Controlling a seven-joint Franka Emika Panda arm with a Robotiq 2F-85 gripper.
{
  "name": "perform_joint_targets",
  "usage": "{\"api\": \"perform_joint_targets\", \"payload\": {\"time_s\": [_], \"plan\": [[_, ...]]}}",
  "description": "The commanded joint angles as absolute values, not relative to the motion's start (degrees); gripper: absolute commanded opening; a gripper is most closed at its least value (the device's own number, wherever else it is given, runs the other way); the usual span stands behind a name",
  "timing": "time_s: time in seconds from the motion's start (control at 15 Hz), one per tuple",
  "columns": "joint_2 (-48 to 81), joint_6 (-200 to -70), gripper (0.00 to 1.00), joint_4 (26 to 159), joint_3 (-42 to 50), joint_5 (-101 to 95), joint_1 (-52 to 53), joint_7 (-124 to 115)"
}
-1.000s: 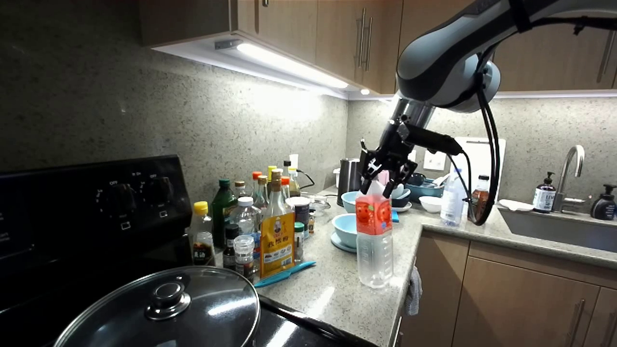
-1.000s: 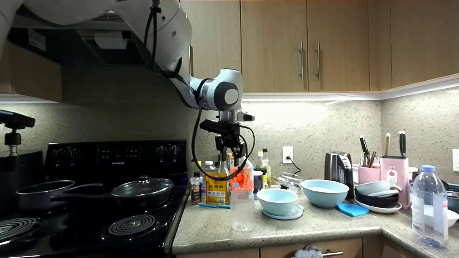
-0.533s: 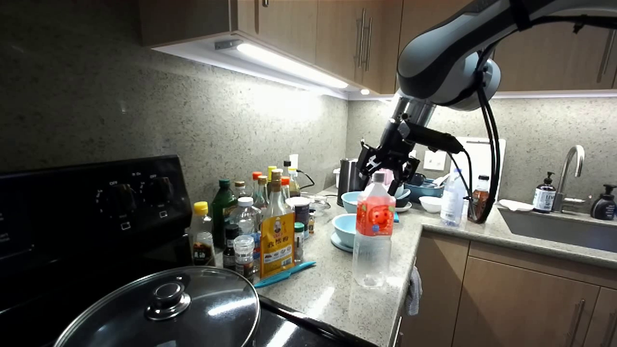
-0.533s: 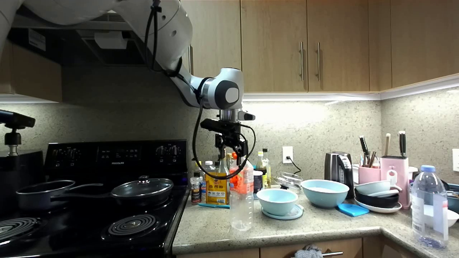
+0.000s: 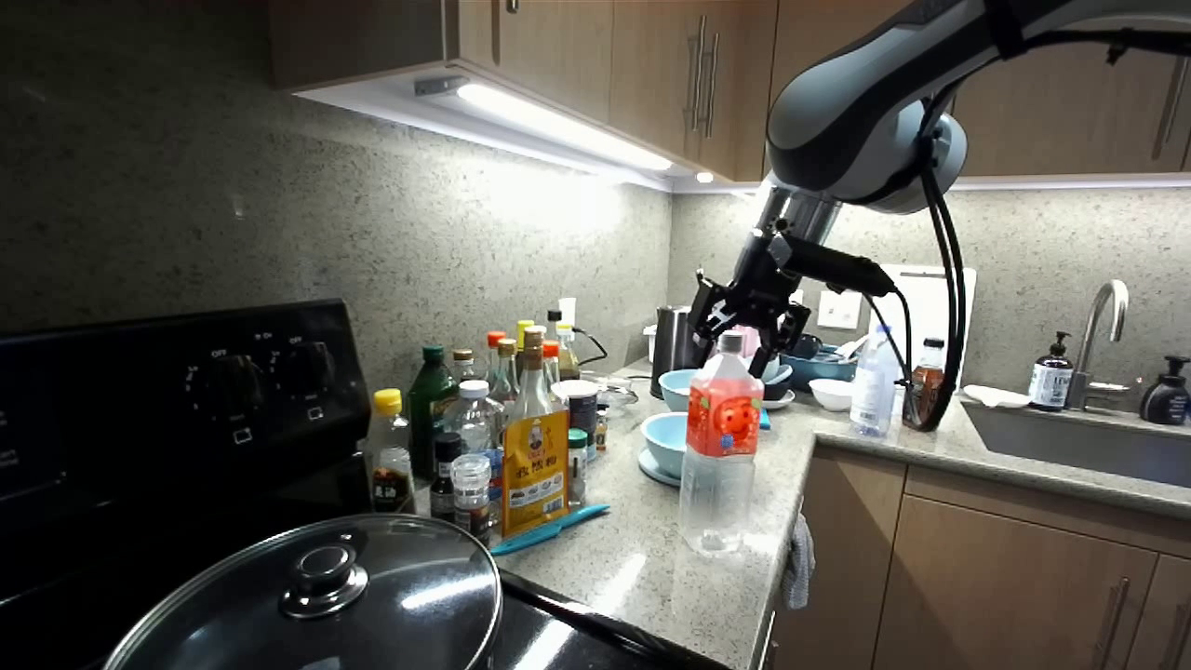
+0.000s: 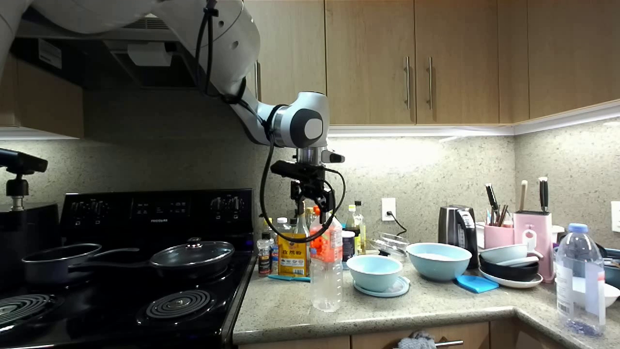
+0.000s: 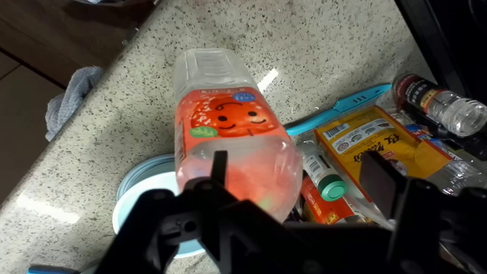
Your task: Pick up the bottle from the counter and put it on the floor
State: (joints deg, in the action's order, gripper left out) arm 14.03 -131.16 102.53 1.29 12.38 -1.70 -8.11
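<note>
The bottle (image 5: 724, 423), clear with a red-orange label, stands roughly upright on the speckled counter (image 5: 633, 596), close to its front edge. My gripper (image 5: 732, 356) is above it, jaws apart and holding nothing; in an exterior view the pale cap shows in front of the fingers. In the wrist view, the bottle (image 7: 228, 118) lies behind and beyond the left finger (image 7: 219, 167), not centred between the two. Its neck and cap are hidden there. A strip of floor (image 7: 23, 106) shows past the counter edge.
A yellow packet (image 5: 535, 475) and several condiment bottles cluster behind the bottle, with a blue knife (image 5: 549, 530) in front. Blue bowls (image 6: 374, 271) sit beside it. A lidded pan (image 5: 326, 596) is on the stove. A towel (image 7: 74, 95) hangs at the counter front.
My gripper has opened wider around the bottle's top. The bottle has turned and its top has come out in front of the fingers, cap now showing. Over the last half second little moves.
</note>
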Motion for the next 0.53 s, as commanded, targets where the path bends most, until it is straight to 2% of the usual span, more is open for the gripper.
{"api": "perform_joint_targets", "payload": {"time_s": [0.0, 0.47], "plan": [[14.1, -132.7, 0.98, 102.6, 1.3, 12.9, -1.7, -9.5], [15.5, -144.6, 1.0, 103.1, 1.6, 13.6, -1.3, -15.1]]}}
